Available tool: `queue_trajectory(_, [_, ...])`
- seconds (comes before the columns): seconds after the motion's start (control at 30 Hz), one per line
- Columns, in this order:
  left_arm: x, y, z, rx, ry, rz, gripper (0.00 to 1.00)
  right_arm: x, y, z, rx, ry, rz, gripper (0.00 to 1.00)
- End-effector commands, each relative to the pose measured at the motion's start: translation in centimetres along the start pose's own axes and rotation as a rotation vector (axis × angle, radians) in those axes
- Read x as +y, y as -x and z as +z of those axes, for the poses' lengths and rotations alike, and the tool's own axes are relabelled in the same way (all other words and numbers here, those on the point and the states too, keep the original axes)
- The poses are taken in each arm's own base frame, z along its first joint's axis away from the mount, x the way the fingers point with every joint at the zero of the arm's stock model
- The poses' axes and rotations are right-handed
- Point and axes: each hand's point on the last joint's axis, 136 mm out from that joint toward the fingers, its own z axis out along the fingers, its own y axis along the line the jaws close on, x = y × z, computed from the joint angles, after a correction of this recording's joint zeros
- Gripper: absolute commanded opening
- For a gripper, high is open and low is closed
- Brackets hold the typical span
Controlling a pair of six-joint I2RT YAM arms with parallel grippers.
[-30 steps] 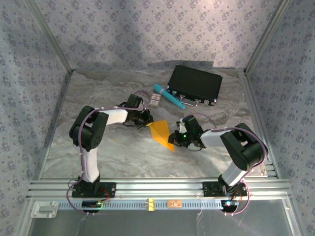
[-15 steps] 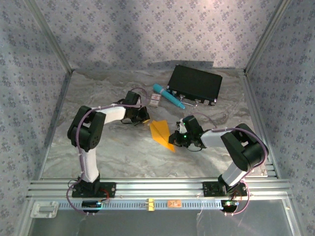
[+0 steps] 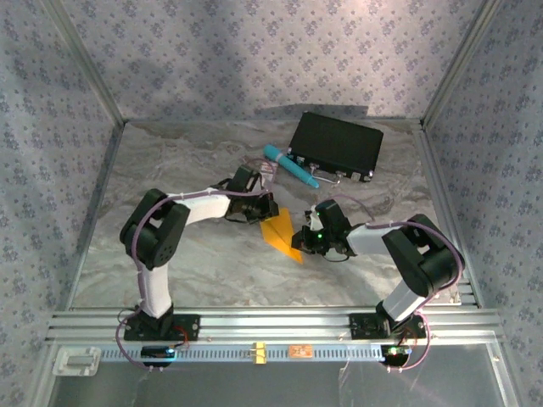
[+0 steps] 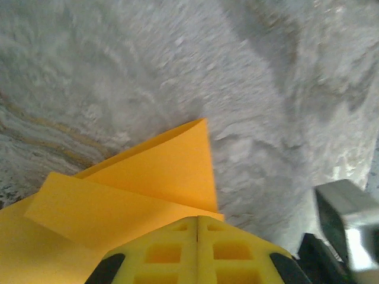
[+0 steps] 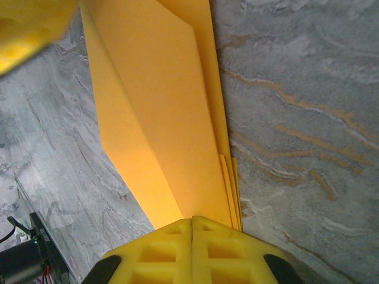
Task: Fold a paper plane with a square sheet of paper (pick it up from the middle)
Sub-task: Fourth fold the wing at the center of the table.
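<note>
Claw R (image 5: pixel 192 220) clenched on folded paper (image 5: pixel 160 118) end; claw L (image 4: pixel 197 218) clenched, tips over paper

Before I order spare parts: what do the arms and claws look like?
The left arm and right arm have black joints, white links and thin purple cables. The left claw and right claw have yellow fingers moulded with square recesses.

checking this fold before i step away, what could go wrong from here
The folded paper sits between both closed hands. If the left hand drags while the right hand pins it, it may tear or skew. Layer edges beside the right hand fan out, so the crease may land crooked.
</note>
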Motion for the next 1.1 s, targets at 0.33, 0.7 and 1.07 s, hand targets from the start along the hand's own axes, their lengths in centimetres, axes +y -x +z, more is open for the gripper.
queue_trajectory(0.33, [5.5,4.0,-1.2,-0.038,0.079,-0.071,0.04,-6.1,-4.4,-0.3,0.107,-0.214,0.096,0.0])
queue_trajectory(0.7, [1.5,3.8,-4.6,-0.111,0.085,0.005,0.1,-5.7,-4.1,-0.2,0.101,-0.201,0.091,0.0])
queue_trajectory(1.07, [-1.4,-0.2,-1.1,-0.015,0.005,0.069,0.1,-5.6,-4.0,-0.3,0.096,-0.2,0.084,0.0])
